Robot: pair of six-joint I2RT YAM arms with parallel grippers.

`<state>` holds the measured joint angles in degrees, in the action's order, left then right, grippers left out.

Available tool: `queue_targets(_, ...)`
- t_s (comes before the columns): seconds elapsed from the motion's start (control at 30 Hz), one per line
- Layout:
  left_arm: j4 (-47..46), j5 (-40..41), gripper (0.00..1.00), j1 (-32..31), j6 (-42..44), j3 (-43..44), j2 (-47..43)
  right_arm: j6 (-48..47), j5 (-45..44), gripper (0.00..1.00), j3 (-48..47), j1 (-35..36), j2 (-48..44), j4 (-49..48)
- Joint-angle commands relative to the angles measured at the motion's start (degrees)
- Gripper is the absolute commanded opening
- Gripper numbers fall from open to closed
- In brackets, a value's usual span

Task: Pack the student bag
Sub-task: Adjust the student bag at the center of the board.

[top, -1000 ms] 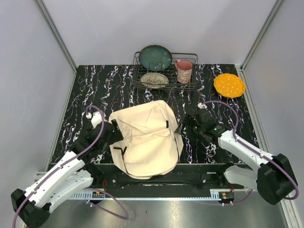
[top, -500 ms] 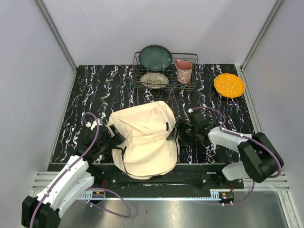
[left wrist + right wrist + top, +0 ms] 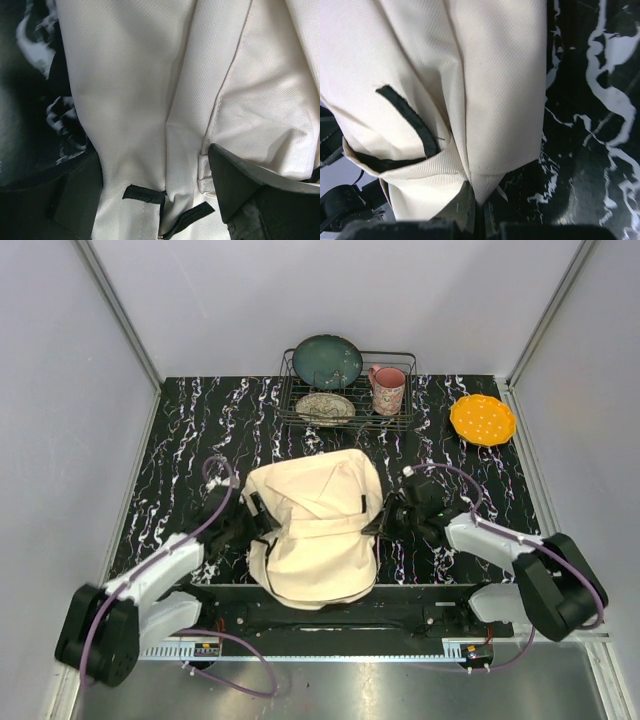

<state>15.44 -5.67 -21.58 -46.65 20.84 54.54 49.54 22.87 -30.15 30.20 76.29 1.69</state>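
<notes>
The cream student bag point(image 3: 318, 545) lies bunched up at the table's near middle, between the two arms. My right gripper point(image 3: 377, 523) is at the bag's right edge. In the right wrist view the gripper point(image 3: 481, 210) is shut on a pointed fold of the bag's canvas point(image 3: 490, 75), near a black trim strip point(image 3: 410, 120). My left gripper point(image 3: 258, 523) presses into the bag's left side. In the left wrist view its jaws point(image 3: 152, 155) stand wide apart with cream cloth point(image 3: 135, 85) and two short black tabs point(image 3: 145, 194) between them. The right finger point(image 3: 235, 180) touches the cloth.
A wire dish rack point(image 3: 400, 422) stands at the back middle with a teal plate point(image 3: 327, 361), a patterned bowl point(image 3: 325, 407) and a pink mug point(image 3: 388, 390). An orange dotted plate point(image 3: 482, 419) lies at the back right. The tabletop point(image 3: 180, 440) is black marble.
The right gripper has shut on the bag's right edge. The left arm swung in against the bag's left side, jaws slightly narrower. The bag has bunched up and shifted a little to the right.
</notes>
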Motion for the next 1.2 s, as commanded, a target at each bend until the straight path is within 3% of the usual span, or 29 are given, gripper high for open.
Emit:
queue_targets(0.0,-10.43,-16.99,0.83,-1.27,5.51,10.52,9.51,0.12,-8.95,0.00,-2.45,0.39,-8.24,2.04)
queue_targets(0.2,-10.43,-19.99,0.86,-2.93,8.25,22.65,22.60,-3.04,-19.60,0.01,-8.59,-1.54,-11.17,11.04)
queue_targets(0.27,-9.56,-19.64,0.90,-4.77,8.42,26.43,24.72,-4.62,-20.76,0.08,-10.01,-2.33,-10.38,12.10)
queue_targets(0.33,-8.59,-17.71,0.90,-6.18,8.33,28.46,26.31,-6.81,-20.24,0.08,-12.12,-3.82,-7.49,12.37)
queue_targets(0.53,-8.50,-13.41,0.91,-7.77,7.10,22.78,22.81,-10.86,-16.46,0.13,-17.75,-7.34,1.31,15.27)
queue_targets(0.6,-7.62,-10.61,0.96,-7.86,7.36,20.48,19.40,-11.04,-15.76,0.46,-17.49,-7.43,1.93,15.53)
queue_targets(0.63,-5.88,-9.20,0.98,-7.86,7.54,18.47,18.15,-11.22,-15.67,0.56,-17.14,-7.52,1.93,15.36)
queue_targets(0.77,0.80,-1.11,0.99,-7.77,9.82,15.29,12.00,-11.66,-16.28,0.64,-14.94,-7.87,0.18,15.62)
queue_targets(0.87,5.55,3.55,0.99,-7.77,11.05,14.67,7.78,-11.83,-18.91,0.76,-13.09,-7.87,-3.59,16.84)
queue_targets(1.0,9.69,9.43,0.99,-7.68,11.15,15.02,2.86,-11.75,-26.71,0.83,-12.21,-8.22,-9.92,21.15)
queue_targets(1.07,11.88,12.07,0.99,-7.77,10.27,15.46,1.45,-11.48,-29.36,0.92,-11.86,-8.31,-13.77,23.34)
queue_targets(1.17,16.19,20.59,0.99,-7.68,7.47,16.25,-1.71,-11.31,-34.55,0.97,-10.90,-8.40,-19.66,25.28)
